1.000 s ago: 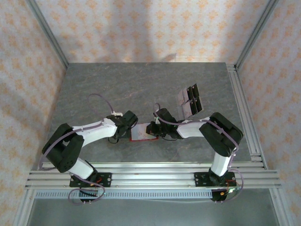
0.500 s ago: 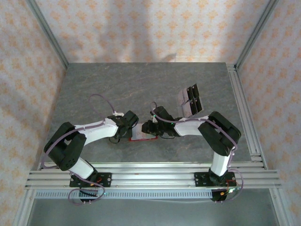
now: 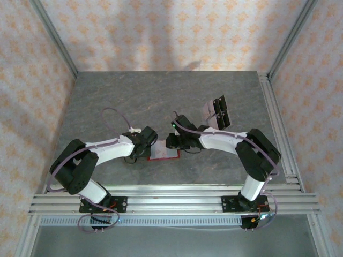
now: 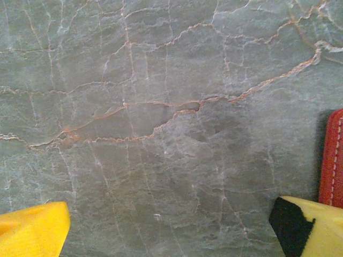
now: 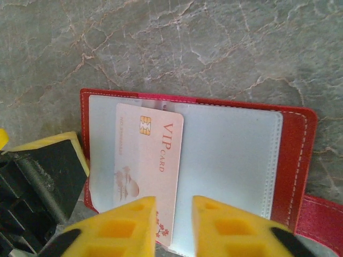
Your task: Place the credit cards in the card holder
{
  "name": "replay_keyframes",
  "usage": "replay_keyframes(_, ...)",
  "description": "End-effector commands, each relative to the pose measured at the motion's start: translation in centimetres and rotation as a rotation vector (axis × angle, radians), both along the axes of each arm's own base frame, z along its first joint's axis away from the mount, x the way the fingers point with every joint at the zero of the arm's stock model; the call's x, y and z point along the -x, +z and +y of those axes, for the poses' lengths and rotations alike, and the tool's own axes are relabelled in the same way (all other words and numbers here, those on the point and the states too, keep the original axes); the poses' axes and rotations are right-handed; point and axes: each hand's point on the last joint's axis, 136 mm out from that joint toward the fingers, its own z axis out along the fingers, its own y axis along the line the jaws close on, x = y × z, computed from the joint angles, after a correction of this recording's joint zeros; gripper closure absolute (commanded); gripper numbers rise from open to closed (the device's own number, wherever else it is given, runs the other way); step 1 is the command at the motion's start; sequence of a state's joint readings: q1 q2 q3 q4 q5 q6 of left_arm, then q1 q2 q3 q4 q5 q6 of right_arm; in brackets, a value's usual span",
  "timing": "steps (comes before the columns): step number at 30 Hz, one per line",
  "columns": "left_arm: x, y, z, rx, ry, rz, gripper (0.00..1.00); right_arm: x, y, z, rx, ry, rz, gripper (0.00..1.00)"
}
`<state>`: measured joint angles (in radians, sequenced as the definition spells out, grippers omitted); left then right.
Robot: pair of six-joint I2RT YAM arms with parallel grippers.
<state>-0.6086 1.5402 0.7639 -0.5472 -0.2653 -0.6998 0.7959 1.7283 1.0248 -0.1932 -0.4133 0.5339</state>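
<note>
The red card holder point(image 3: 164, 154) lies open on the table between my two grippers, its pale lining point(image 5: 236, 160) facing up. One pale pink VIP card point(image 5: 147, 160) lies flat on the lining's left half, its top end at the pocket edge. My right gripper point(image 5: 174, 225) hovers over the card's lower end, jaws a narrow gap apart and pinching nothing. My left gripper point(image 4: 171, 230) is wide open, with its right finger point(image 4: 305, 225) beside the holder's red edge point(image 4: 333, 160). A black and pale rack stands at the back right.
The grey marbled tabletop point(image 3: 134, 101) stretches behind the holder. Aluminium rails run along the right side point(image 3: 278, 128) and the near edge point(image 3: 171, 195). Patterned walls enclose the table on three sides.
My right gripper has shifted slightly away from the near edge over the holder, and its jaws have parted a little. More of the holder shows now. The left gripper stays wide open.
</note>
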Motion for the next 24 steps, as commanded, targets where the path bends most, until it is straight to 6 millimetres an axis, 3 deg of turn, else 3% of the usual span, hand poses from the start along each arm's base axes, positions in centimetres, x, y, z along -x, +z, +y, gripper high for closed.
replay_keyframes(1, 0.7, -0.9, 0.3, -0.003, 0.001, 0.018, 0.0, -0.2, -0.7, -0.5, 0.072, 0.011, 0.006, 0.89)
replay_keyframes(4, 0.7, -0.9, 0.3, -0.002, 0.002, 0.016, 0.0, -0.2, -1.2, -0.2, 0.078, 0.017, 0.018, 0.94)
replay_keyframes(16, 0.5, -0.9, 0.1, 0.003, 0.0, 0.015, 0.0, -0.6, -2.6, 0.6, 0.087, 0.026, 0.043, 0.95)
replay_keyframes(24, 0.5, -1.1, 0.1, 0.004, 0.0, 0.015, 0.0, -0.6, -2.5, 1.5, 0.069, 0.038, 0.049, 0.96)
